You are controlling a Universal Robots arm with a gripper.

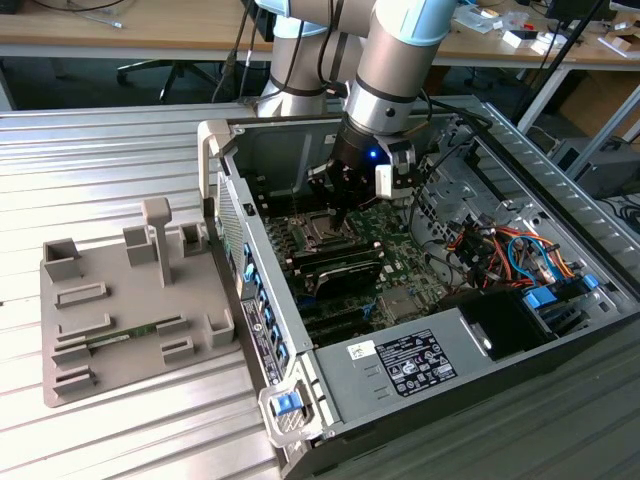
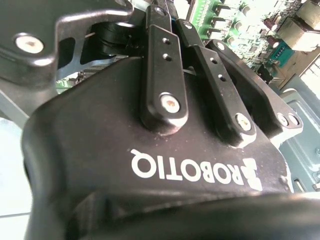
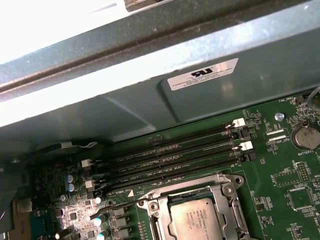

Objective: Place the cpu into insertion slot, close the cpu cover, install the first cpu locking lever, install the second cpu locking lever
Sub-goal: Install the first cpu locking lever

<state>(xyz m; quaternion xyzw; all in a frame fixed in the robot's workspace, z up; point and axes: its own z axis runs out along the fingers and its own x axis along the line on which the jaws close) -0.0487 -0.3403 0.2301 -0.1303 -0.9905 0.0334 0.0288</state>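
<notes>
The gripper [image 1: 343,212] is positioned directly above the insertion slot [image 1: 322,232] inside the computer case [image 1: 500,165]; its fingers are closed. The cpu [image 3: 196,223] is seated in the slot, framed by the cpu cover [image 3: 227,192]

cpu [image 3: 195,222] seated in insertion slot [image 3: 220,187], cpu cover [image 3: 231,210] down; mem slots [image 3: 170,157] beside
</notes>
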